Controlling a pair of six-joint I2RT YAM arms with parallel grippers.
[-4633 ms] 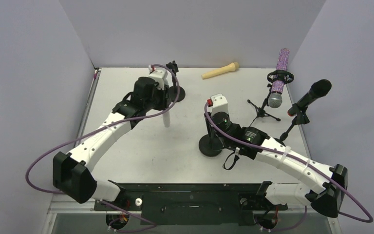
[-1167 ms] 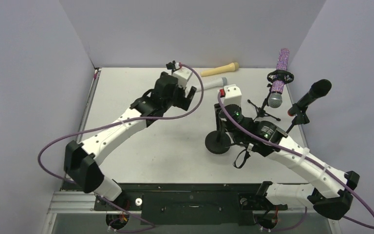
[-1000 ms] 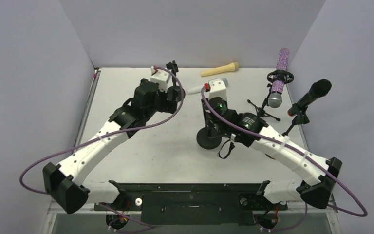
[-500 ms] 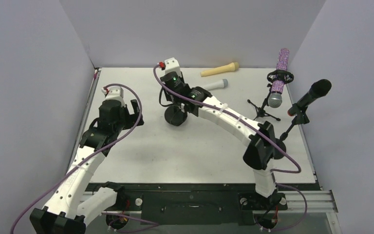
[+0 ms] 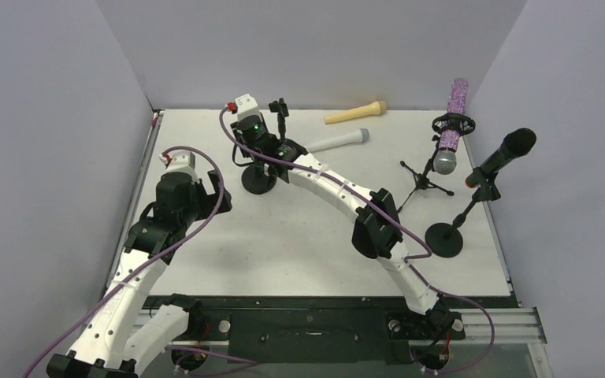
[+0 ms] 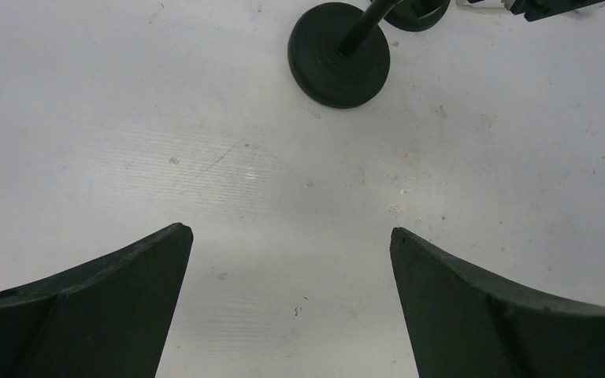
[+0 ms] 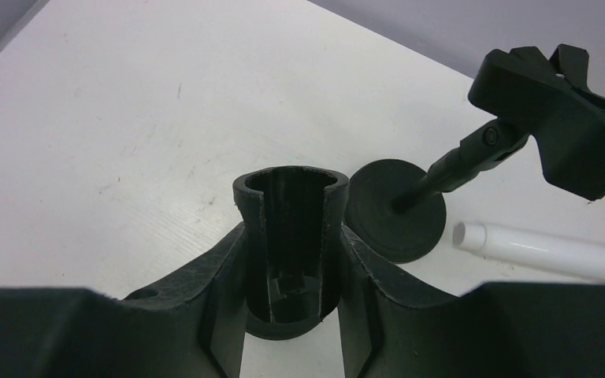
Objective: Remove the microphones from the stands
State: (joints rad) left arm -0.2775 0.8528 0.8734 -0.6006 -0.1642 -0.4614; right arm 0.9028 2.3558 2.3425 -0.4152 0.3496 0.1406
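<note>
My right gripper (image 7: pixel 291 236) is shut on the empty black clip (image 7: pixel 290 193) of a microphone stand, whose round base (image 5: pixel 258 183) rests on the table at the back left. From above, the right gripper (image 5: pixel 254 148) reaches far across to the left. A white microphone (image 5: pixel 339 142) lies flat on the table to the right of it, also visible as the white microphone (image 7: pixel 547 250) from the right wrist. My left gripper (image 6: pixel 291 232) hangs open over bare table; from above the left gripper (image 5: pixel 214 190) sits left of the stand base, apart from it.
A second empty stand (image 7: pixel 547 118) with a round base (image 7: pixel 396 209) stands just behind the held clip. A beige microphone (image 5: pixel 356 114) lies at the back. A glittery purple microphone (image 5: pixel 450 126) on a tripod and a black microphone (image 5: pixel 506 151) on a stand occupy the right side.
My right arm has carried the held stand leftward across the table, away from the white microphone. The left arm pulled back to the left and has opened.
</note>
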